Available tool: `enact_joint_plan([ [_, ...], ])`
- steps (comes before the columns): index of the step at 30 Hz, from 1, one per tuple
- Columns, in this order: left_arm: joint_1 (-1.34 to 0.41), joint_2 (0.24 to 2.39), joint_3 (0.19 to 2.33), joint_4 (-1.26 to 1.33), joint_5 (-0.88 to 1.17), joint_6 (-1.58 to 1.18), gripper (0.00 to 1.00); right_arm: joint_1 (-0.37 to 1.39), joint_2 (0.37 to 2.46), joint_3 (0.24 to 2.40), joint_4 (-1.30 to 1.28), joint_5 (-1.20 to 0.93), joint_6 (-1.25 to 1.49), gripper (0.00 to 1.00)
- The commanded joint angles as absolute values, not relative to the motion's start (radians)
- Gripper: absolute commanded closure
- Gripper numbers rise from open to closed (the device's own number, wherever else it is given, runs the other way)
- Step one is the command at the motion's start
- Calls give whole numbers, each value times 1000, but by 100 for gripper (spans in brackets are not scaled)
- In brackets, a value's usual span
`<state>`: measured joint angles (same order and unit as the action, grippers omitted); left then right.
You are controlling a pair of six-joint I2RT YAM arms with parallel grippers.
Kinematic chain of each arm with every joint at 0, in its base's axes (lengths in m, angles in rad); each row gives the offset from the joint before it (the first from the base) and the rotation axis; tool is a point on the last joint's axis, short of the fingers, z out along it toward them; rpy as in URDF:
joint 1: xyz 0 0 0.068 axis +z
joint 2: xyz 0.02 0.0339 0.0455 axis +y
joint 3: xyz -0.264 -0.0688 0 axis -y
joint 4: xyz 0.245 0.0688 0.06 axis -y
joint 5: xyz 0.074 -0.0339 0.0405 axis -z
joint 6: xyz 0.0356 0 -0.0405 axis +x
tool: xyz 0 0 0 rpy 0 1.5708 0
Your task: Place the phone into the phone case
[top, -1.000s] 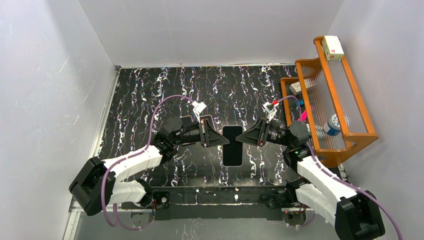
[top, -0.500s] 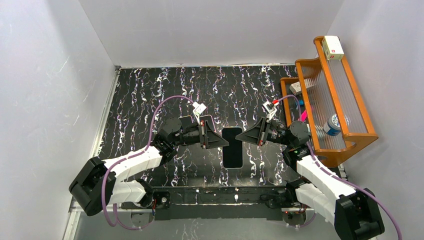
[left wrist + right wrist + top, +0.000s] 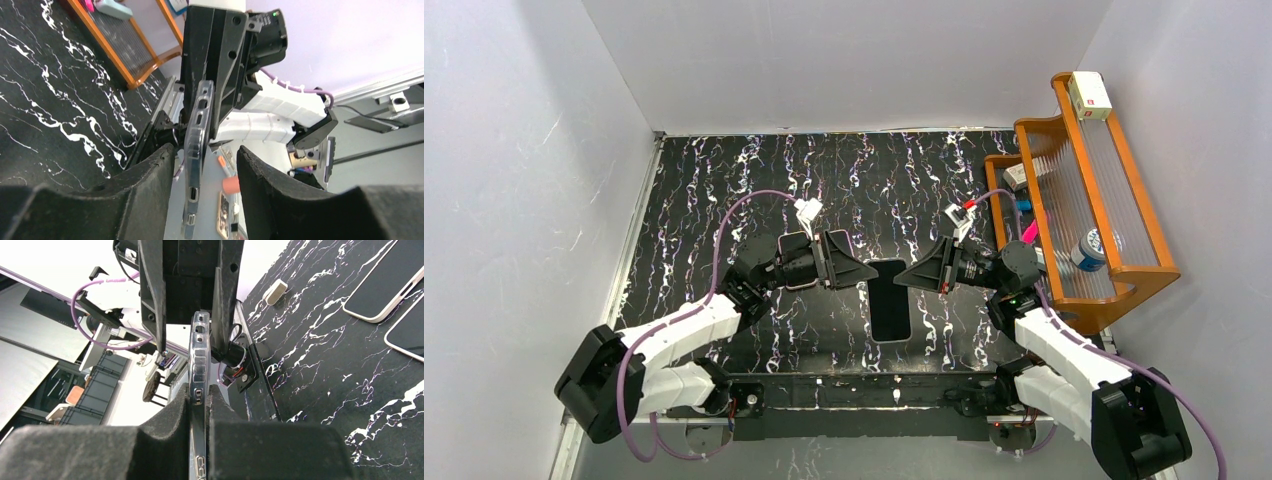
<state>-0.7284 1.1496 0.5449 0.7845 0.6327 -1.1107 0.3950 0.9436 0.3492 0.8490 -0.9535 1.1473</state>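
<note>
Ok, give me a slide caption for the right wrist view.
Right tool shut on the clear phone case, seen edge-on, with the open left tool straddling its far end.

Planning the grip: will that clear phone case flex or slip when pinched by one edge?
Probably bendy: the clear case is a thin shell with cutouts along its side. Likely light: the right pincer alone holds it edge-on. Its glossy wall may slip.

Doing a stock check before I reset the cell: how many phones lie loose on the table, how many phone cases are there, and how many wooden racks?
Loose phones: 2
Clear phone case: 1
Wooden rack: 1
Total: 4
</note>
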Motion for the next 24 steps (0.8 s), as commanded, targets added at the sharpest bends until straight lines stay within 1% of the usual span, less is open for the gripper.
enact_joint_plan([
  [1,-717,1113,577,792,581,-1136,53,401,947,353,952,-982,1155,99],
  [2,-716,1116,580,792,580,-1134,53,401,948,352,954,-982,1156,99],
  [4,-716,1126,585,789,581,-1129,58,401,947,350,953,-982,1157,99],
  [8,-715,1141,588,771,588,-1101,71,402,946,344,945,-968,1157,99],
  [10,-716,1146,593,738,584,-1074,82,402,946,341,944,-959,1158,99],
  [11,-716,1148,602,705,580,-1055,89,402,946,340,942,-955,1158,99],
  [13,-716,1147,623,605,563,-998,99,401,946,340,938,-949,1157,99],
  [18,-715,1121,687,373,487,-828,100,401,944,350,873,-933,1127,99],
  [21,-716,1114,714,309,472,-789,100,401,946,356,835,-916,1102,99],
  [22,-716,1113,720,297,472,-784,97,403,946,356,829,-911,1098,99],
  [24,-716,1107,729,278,468,-782,85,402,948,355,821,-900,1093,99],
])
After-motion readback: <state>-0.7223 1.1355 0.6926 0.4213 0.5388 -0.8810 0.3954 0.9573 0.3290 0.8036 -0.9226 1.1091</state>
